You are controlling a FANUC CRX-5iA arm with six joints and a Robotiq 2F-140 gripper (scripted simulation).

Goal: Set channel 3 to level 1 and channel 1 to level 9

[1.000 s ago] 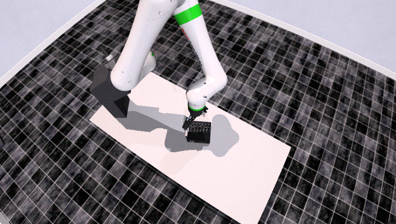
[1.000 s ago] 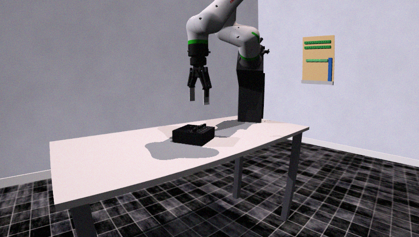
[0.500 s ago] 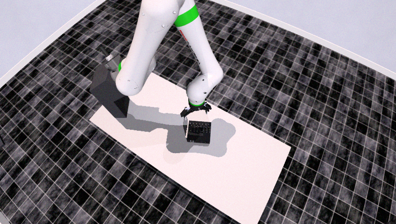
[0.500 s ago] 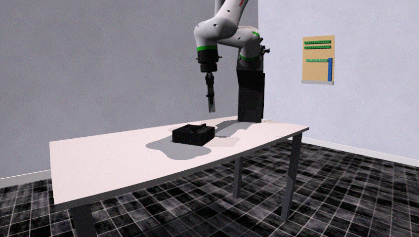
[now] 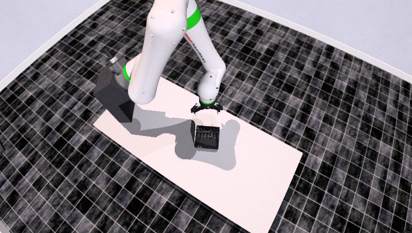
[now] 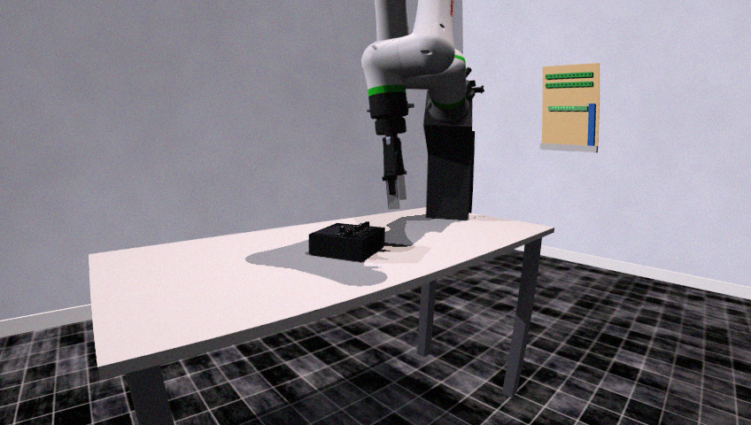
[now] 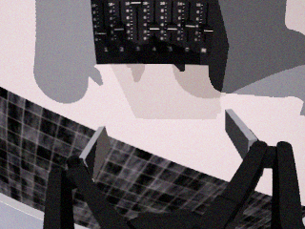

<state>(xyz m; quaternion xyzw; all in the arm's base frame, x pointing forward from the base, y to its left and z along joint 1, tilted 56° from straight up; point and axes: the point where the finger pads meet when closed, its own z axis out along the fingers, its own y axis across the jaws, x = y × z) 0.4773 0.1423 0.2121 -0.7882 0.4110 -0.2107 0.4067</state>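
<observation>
The lighting desk (image 5: pixel 206 137) (image 6: pixel 344 242) (image 7: pixel 152 26) is a small black box with a row of several faders. It stands on its feet near the middle of the white table (image 5: pixel 245 178) (image 6: pixel 211 284) (image 7: pixel 26 26). In the wrist view the fader caps sit at mixed heights along their slots; the levels are too small to read. My gripper (image 5: pixel 206 113) (image 6: pixel 393 200) (image 7: pixel 165 128) is open wide and empty. It points down and hangs well above the table, just beyond the desk's far edge, touching nothing.
The arm's black pedestal (image 5: pixel 114 95) (image 6: pixel 447 173) stands at the table's far corner. A tan board (image 6: pixel 569 107) with green and blue bars hangs on the wall. The table's long edge lies close behind the gripper in the wrist view.
</observation>
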